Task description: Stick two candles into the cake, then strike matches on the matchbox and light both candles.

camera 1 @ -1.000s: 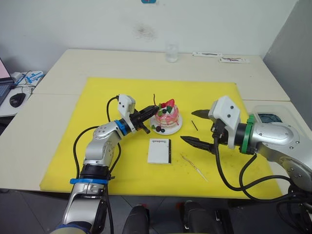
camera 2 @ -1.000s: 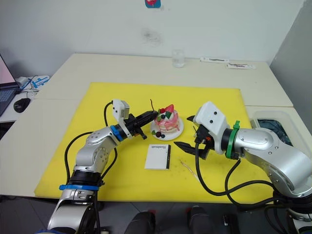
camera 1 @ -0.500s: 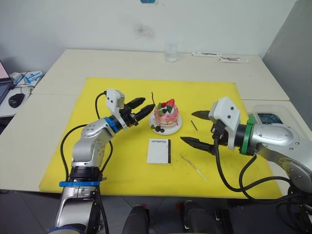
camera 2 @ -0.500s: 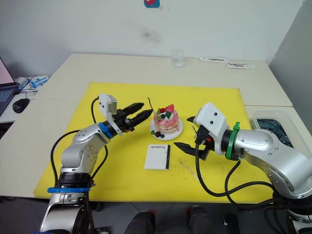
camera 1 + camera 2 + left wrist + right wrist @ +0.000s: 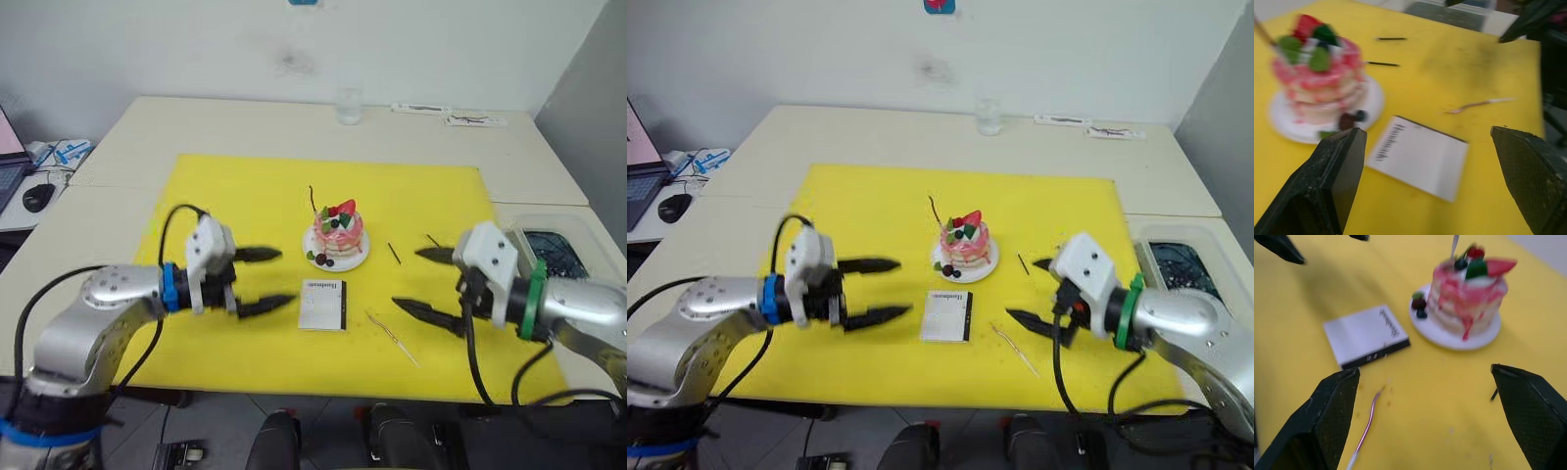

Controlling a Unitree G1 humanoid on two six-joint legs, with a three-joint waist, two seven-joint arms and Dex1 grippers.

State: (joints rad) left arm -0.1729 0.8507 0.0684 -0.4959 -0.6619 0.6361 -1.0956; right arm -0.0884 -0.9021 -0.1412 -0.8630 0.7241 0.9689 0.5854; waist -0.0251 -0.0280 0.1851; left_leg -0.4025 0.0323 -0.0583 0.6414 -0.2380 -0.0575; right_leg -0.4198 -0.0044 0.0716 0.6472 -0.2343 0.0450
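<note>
One candle (image 5: 312, 199) stood planted in the cake (image 5: 338, 235); the other (image 5: 392, 335) lay beside the matchbox (image 5: 321, 304) (presumably next). The left gripper (image 5: 263, 281) and right gripper (image 5: 432, 284) hovered wide open, empty, flanking the work.

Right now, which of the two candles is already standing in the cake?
The thin dark candle rising from the cake on its side toward the robot's left. The other candle lies flat on the yellow mat, between the matchbox and the right claw.

A pale beige table (image 5: 118, 147) carries a yellow rectangular mat (image 5: 245, 186); beyond the mat's far edge stands a clear glass (image 5: 348, 106).
</note>
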